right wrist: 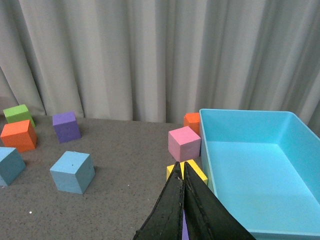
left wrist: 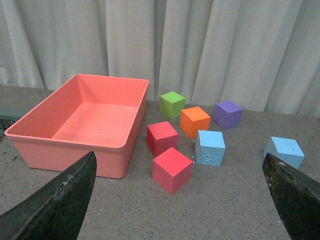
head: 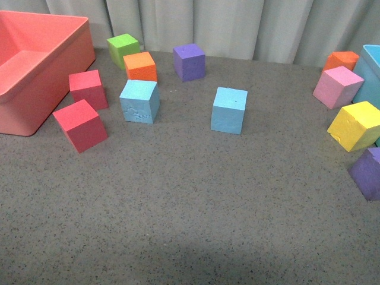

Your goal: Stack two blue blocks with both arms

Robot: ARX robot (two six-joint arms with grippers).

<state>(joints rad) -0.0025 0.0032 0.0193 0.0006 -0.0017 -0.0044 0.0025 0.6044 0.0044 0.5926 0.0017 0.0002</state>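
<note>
Your L gripper point(left wrist: 179, 157) gapes wide; R gripper point(right wrist: 182, 172) pinched closed, empty. You've scuffed blue block point(head: 139, 101) at 9 o'clock of plain blue block point(head: 229, 110), apart.

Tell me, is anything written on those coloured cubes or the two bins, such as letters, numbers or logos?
None: no words, numbers or logos show in any view.
Scuffed blue block: only rough marks, no letters.
Other blue block, pink-red bin and light-blue bin: plain.
</note>
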